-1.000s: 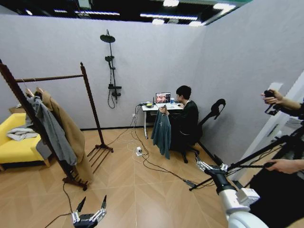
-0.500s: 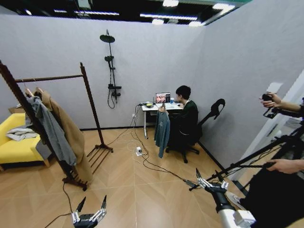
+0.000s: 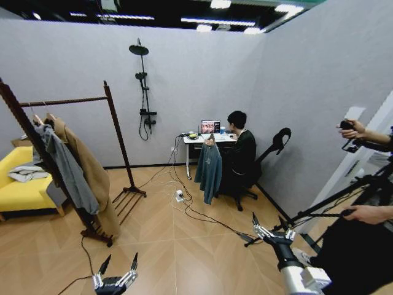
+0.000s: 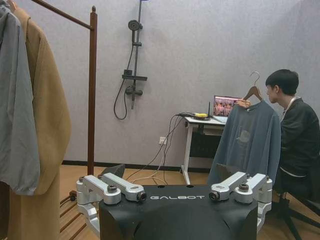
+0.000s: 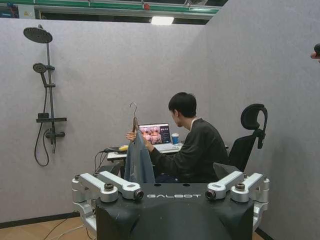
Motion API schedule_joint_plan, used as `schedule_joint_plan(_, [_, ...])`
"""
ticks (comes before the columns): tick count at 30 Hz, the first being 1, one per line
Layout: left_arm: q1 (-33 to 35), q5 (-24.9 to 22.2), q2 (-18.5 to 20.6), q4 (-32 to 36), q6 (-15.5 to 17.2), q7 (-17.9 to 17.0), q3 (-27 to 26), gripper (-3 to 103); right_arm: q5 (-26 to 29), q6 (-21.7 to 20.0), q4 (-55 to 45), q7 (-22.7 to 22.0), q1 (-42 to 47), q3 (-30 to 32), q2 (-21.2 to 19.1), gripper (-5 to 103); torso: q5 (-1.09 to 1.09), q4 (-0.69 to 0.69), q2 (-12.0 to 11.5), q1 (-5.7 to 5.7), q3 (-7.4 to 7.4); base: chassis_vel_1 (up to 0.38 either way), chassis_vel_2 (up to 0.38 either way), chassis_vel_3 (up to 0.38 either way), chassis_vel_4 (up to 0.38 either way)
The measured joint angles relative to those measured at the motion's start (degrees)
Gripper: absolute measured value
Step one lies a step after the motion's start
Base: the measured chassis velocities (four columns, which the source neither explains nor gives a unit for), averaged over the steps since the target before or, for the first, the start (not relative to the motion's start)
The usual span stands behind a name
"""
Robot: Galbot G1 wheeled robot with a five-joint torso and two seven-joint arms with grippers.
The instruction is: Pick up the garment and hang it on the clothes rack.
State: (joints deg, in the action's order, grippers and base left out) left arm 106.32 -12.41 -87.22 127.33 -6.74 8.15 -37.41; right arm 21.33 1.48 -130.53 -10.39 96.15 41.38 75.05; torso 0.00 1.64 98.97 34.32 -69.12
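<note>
**Both claws spread and empty; garment held up by a seated person across the room**

From my head camera, I see the left gripper (image 3: 115,273) low over the wooden floor, its 2 fingers spread wide with nothing between them. The left wrist view confirms this: the finger linkages (image 4: 111,188) splay apart on either side of the black housing, touching nothing. The right gripper (image 3: 268,229) is raised at the end of its arm, pointing toward the far corner, its 2 fingers likewise spread and empty, well apart from any object. In the right wrist view its fingers (image 5: 114,187) stand apart in the same way.

The garment (image 3: 209,170), a teal long-sleeved top with a pale chest mark, hangs on a wooden hanger (image 4: 254,91) that a seated person's hand (image 4: 243,103) holds up beside a small white desk (image 3: 194,139) carrying an open laptop (image 3: 210,126). It hangs clear of the floor, well apart from both grippers.

The clothes rack (image 3: 113,117) stands on my left, dark reddish-brown, with 2 posts and 1 horizontal rod. A grey jacket (image 3: 66,166) and a tan coat (image 3: 92,172) hang side by side on the rod, near its left post; the remainder of the rod is bare. A yellow sofa (image 3: 18,190) sits behind the rack. A black shower pole (image 3: 143,86) is fixed to the rear wall between rack and desk.
</note>
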Motion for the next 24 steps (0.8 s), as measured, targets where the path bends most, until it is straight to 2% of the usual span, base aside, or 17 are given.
schedule_joint_plan(11, [0.0, 0.0, 0.0, 0.0, 0.0, 0.0, 0.0, 100, 0.9, 0.7, 0.7, 0.4, -0.1, 0.9, 0.2, 100, 0.00, 0.00, 0.0, 0.00, 0.00, 0.000, 0.000, 0.000, 0.000])
schedule_joint_plan(16, [0.0, 0.0, 0.0, 0.0, 0.0, 0.0, 0.0, 100, 1.7, -2.0, -0.5, 0.3, -0.3, 0.6, 0.0, 100, 0.00, 0.00, 0.0, 0.00, 0.00, 0.000, 0.000, 0.000, 0.000])
schedule_joint_plan(24, [0.0, 0.0, 0.0, 0.0, 0.0, 0.0, 0.0, 100, 2.7, -2.6, -1.2, 0.5, -0.4, 0.4, -0.3, 100, 0.00, 0.01, 0.0, 0.00, 0.00, 0.000, 0.000, 0.000, 0.000])
